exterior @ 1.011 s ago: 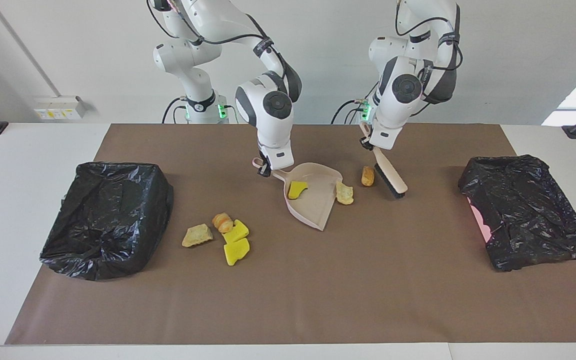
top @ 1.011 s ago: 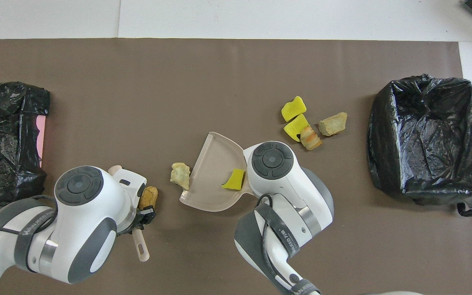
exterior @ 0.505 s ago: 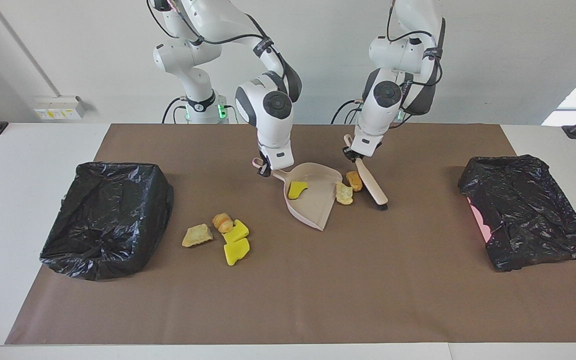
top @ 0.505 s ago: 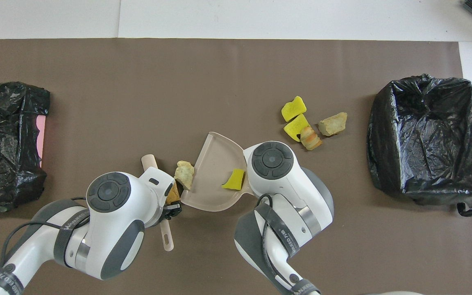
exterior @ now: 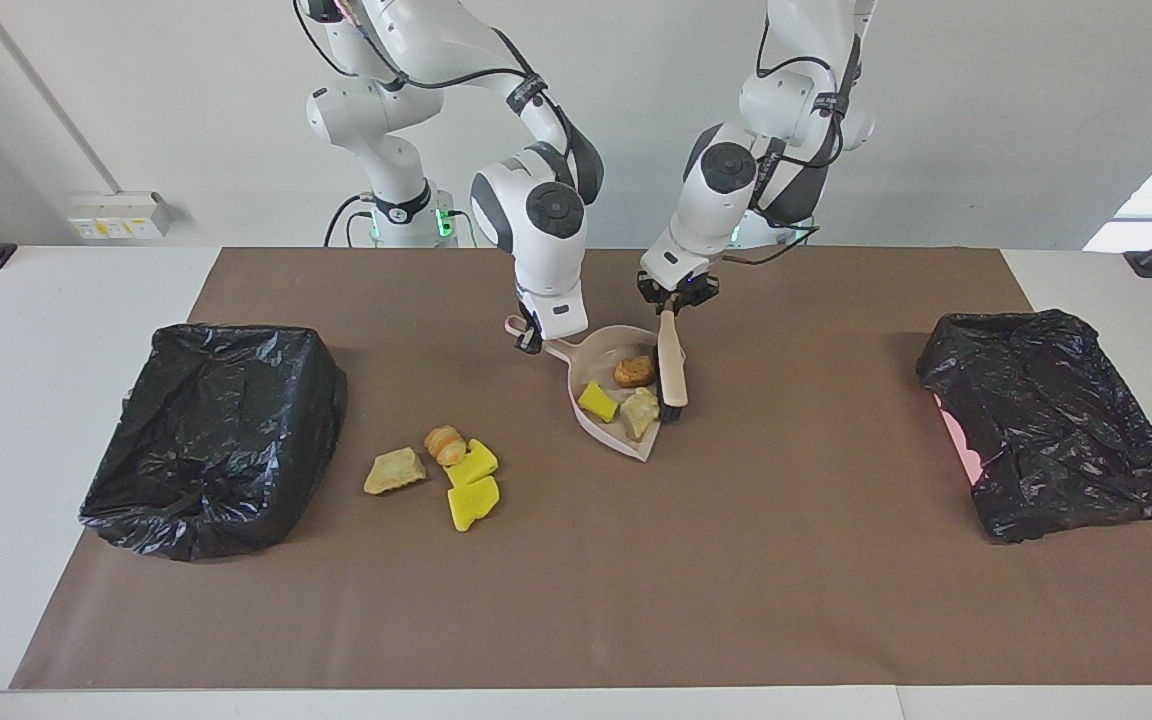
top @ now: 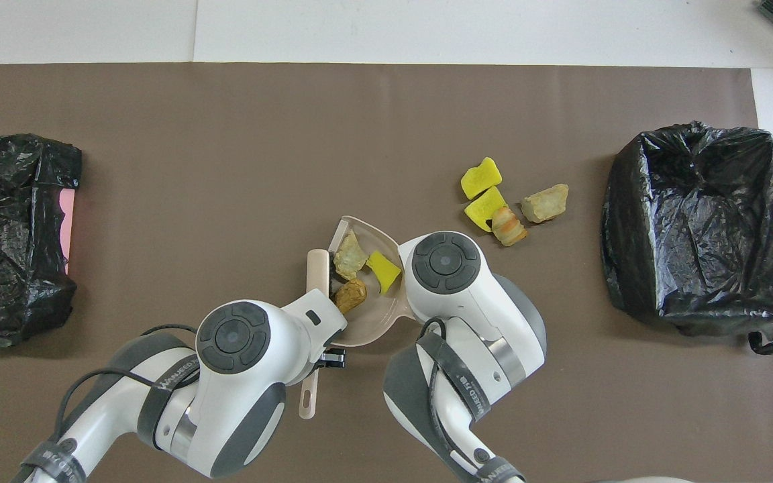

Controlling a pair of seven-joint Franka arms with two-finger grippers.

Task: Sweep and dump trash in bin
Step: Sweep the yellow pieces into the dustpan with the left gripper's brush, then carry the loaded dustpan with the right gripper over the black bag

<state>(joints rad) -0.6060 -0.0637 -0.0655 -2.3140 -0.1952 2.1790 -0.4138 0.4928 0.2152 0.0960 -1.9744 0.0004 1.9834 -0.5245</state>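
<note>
On the worktop, covered by a brown paper sheet, a pale pink plastic dustpan lies in the middle, near the robots. The right gripper is at the dustpan's handle with its fingers closed on that handle, and it keeps the pan flat on the sheet. The left gripper is just above the pan, with its fingers closed on the handle of a small beige hand brush with dark bristles. The brush head rests along the open edge of the pan, on the side toward the left arm's end of the worktop.

Three pieces of the trash are inside the dustpan: a bright yellow sponge chunk, a brown crusty lump and a pale beige crusty lump. The brown lump touches the brush, and the beige lump lies close to the pan's lip.

Four more pieces lie together on the sheet, farther from the robots than the pan and toward the right arm's end: a tan crusty lump, an orange-brown striped lump and two yellow sponge chunks touching each other.

An open bin lined with a black plastic bag stands at the right arm's end of the worktop, near these four pieces. A second black bag over a pink container lies at the left arm's end, well apart from the trash.
</note>
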